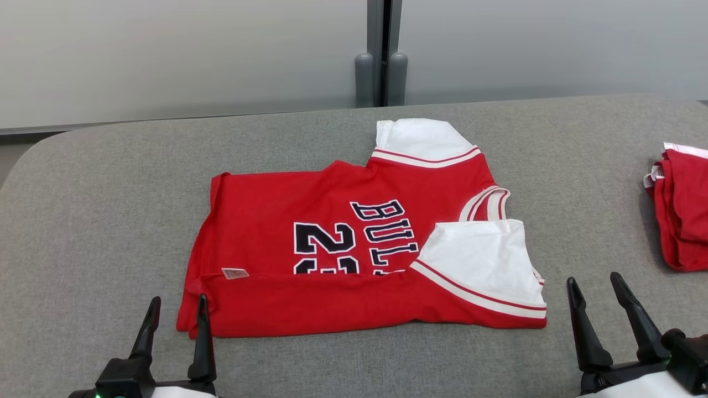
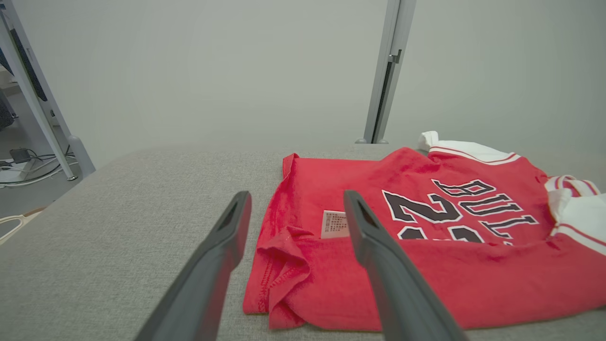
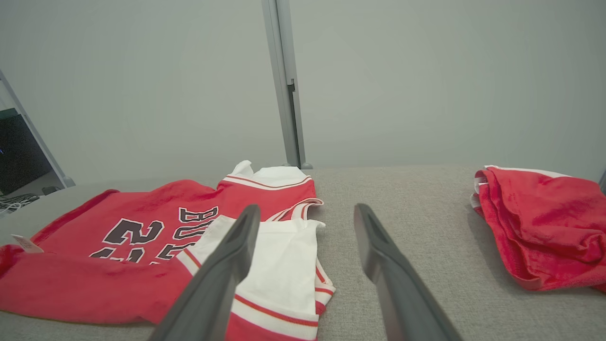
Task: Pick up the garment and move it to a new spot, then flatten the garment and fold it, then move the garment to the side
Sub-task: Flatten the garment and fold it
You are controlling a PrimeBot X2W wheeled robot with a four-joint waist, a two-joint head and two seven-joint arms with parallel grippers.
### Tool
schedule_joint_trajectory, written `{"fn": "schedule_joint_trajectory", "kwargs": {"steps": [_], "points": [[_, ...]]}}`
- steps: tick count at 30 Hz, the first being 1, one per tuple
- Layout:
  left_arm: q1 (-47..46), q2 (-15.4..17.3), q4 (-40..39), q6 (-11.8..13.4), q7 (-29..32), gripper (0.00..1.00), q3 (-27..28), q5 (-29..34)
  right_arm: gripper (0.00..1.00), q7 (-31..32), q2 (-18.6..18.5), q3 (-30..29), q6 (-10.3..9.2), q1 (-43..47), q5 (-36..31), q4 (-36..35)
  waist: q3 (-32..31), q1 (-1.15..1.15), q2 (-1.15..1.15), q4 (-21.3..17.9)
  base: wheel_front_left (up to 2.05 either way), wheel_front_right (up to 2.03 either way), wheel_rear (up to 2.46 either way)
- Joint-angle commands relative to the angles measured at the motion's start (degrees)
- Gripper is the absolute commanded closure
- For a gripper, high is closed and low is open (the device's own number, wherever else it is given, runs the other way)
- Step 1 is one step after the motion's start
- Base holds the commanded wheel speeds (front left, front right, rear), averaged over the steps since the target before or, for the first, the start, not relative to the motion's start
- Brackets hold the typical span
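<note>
Head view: left gripper [image 1: 180, 299] and right gripper [image 1: 592, 278] sit low beside the garment [image 1: 265, 221], jaws spread, empty.

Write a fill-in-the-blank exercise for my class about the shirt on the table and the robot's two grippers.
1. The shirt spread on the grey table is mostly ____ with white sleeves.
2. The left gripper and the right gripper are both ____ and hold nothing.
3. A second red garment lies bunched on the robot's ____ side of the table.
Missing words: red; open; right.
</note>
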Motion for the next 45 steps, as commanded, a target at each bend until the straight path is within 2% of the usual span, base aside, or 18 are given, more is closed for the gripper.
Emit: {"fn": "schedule_joint_trajectory", "kwargs": {"steps": [1, 10, 16, 19, 23, 25, 26, 27, 28, 29, 38, 45], "points": [[-0.5, 0.2, 0.3, -0.4, -0.2, 0.0, 0.1, -0.2, 0.0, 0.0, -0.1, -0.1, 0.01, 0.4, -0.3, -0.1, 0.0, 0.0, 0.0, 0.0, 0.0, 0.0, 0.0], [-1.9, 0.0, 5.1, -1.7, 1.6, 0.0, -1.3, -1.6, 0.0, 1.2, -0.1, 0.2, 0.01, -0.8, 0.8, 2.7, 1.0, 0.0, 0.0, 0.2, 0.0, 0.0, 0.0], [-5.4, -0.8, 12.9, -3.6, 2.5, 0.0, -1.4, -5.0, 0.0, 1.5, -0.1, 2.2, 0.01, -4.3, 2.5, 11.9, 3.8, 0.0, 0.0, 0.5, 0.0, 0.0, 0.0], [-7.9, -1.6, 18.0, -4.7, 2.5, 0.0, -0.8, -8.2, 0.0, 0.7, -0.2, 3.7, 0.01, -7.5, 4.1, 18.9, 5.2, 0.0, 0.0, 0.5, 0.0, 0.0, 0.0], [-9.8, -1.8, 21.4, -5.7, 2.5, 0.0, -0.2, -10.6, 0.0, 0.1, -0.1, 5.5, 0.01, -10.3, 5.2, 23.2, 6.0, 0.0, 0.0, 0.3, 0.0, 0.0, 0.0], [-10.7, -1.9, 24.3, -7.2, 3.1, 0.0, 0.0, -12.3, 0.0, 0.5, 0.1, 7.6, 0.01, -12.3, 7.3, 27.0, 6.6, 0.0, 0.0, 0.2, 0.0, 0.0, 0.0], [-11.0, -1.8, 25.2, -7.6, 3.5, 0.05, -0.3, -12.4, 0.06, 0.5, 0.1, 8.3, 0.01, -13.0, 7.7, 28.0, 6.7, 0.0, 0.0, 0.2, 0.0, 0.0, 0.0], [-11.3, -1.9, 25.9, -8.1, 3.6, 0.27, -0.2, -13.1, 0.44, 0.5, 0.4, 9.2, 0.01, -13.5, 8.9, 29.0, 6.8, 0.0, 0.0, 0.2, 0.0, 0.0, 0.0], [-11.6, -1.9, 26.3, -8.5, 3.5, 0.7, -0.1, -13.4, 0.84, 0.4, 0.4, 9.9, 0.01, -13.9, 9.2, 29.9, 6.8, 0.0, 0.0, 0.2, 0.0, 0.0, 0.0], [-11.7, -1.7, 26.7, -8.7, 3.4, 1.0, -0.2, -13.4, 1.0, -0.1, 0.4, 10.2, 0.01, -14.3, 10.0, 30.6, 6.9, 0.0, 0.0, 0.3, 0.0, 0.0, 0.0], [-9.7, 0.1, 23.9, -9.1, 2.2, 1.0, 0.0, -13.3, 1.0, -3.2, -1.3, 11.3, -0.05, -14.2, 13.8, 30.7, 6.4, 0.0, 0.0, 0.6, 0.0, 0.0, 0.0], [-4.5, 1.2, 17.8, -9.2, 6.9, 1.0, -1.2, -14.1, 1.0, -3.3, -2.6, 8.5, -0.06, -7.8, 14.6, 26.4, 4.9, 0.0, 0.0, 1.0, 0.0, 0.0, 0.0]]}}
